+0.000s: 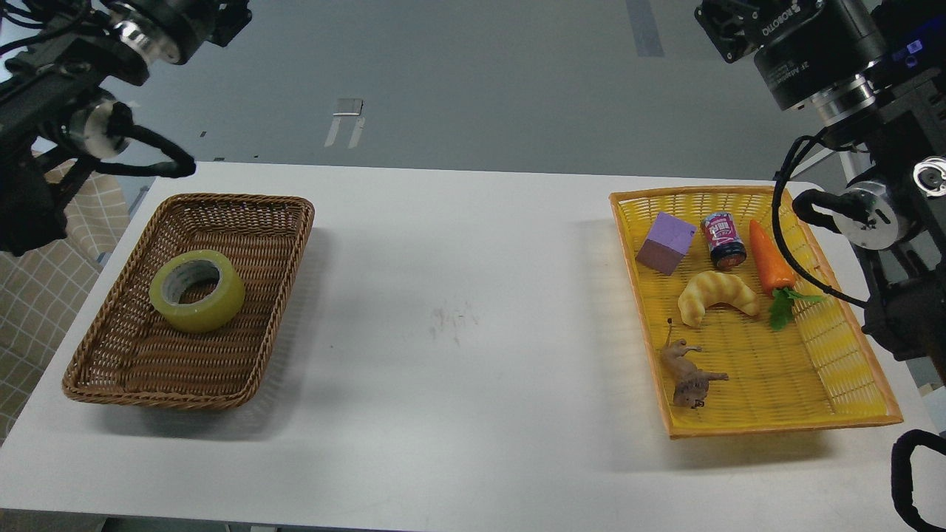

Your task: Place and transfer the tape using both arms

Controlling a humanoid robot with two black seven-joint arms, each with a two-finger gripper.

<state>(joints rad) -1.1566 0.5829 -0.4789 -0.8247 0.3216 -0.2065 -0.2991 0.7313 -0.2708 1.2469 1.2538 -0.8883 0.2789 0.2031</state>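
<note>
The tape (222, 301), a yellow translucent roll with a grey-white core, lies flat in the brown wicker basket (244, 200) at the table's left. Nothing touches it. My left arm is raised at the top left, and only the base of its gripper (225, 16) shows at the frame's top edge, high above and behind the basket. My right gripper (720, 26), marked ROBOTIQ, is raised at the top right, above and behind the yellow basket (776, 427). The fingers of both grippers are cut off, so I cannot tell how they stand.
The yellow basket holds a purple cube (666, 243), a small can (723, 239), a carrot (771, 257), a croissant (715, 296) and a toy animal (689, 373). The white table (458, 295) lies between the baskets. A checked cloth (44, 288) lies at the left.
</note>
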